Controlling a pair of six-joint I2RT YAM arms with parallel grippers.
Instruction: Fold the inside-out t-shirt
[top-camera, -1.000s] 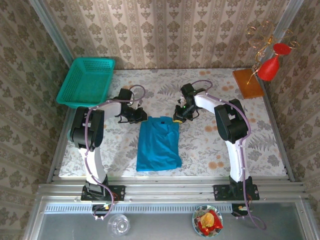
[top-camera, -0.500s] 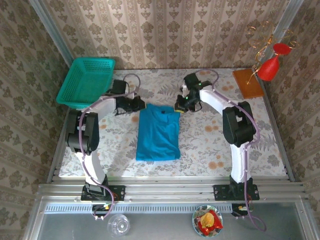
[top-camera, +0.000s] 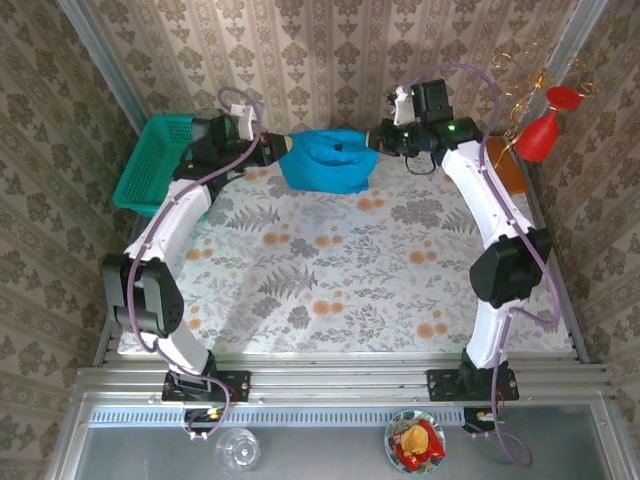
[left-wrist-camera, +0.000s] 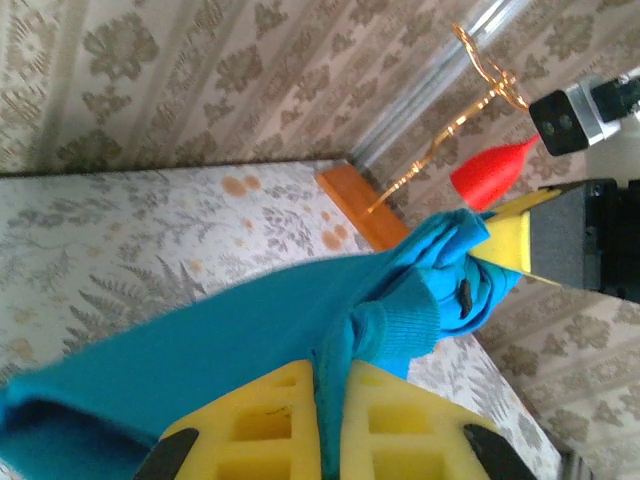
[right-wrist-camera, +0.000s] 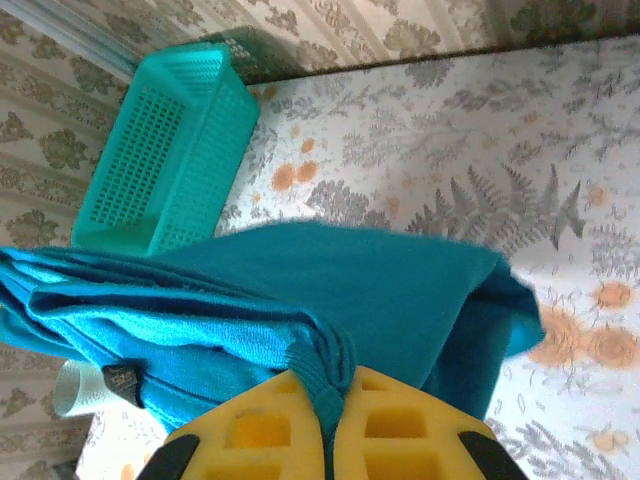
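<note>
left gripper (top-camera: 280, 146): pinching the t-shirt's edge, yellow pads (left-wrist-camera: 400, 440) pressed together on cloth | right gripper (top-camera: 376, 140): clamped tight on the opposite edge | inside-out t-shirt (top-camera: 325, 160): hung bunched between both grippers, top centre of the overhead frame, over the table's (top-camera: 330, 270) far edge | teal basket (top-camera: 150, 170): upper left

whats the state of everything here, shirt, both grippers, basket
t-shirt: hanging bunched between both grippers, over the far edge of the table
left gripper: shut on the t-shirt's cloth
right gripper: shut on the t-shirt's cloth
basket: upright at the far left corner, partly behind the left arm
</note>
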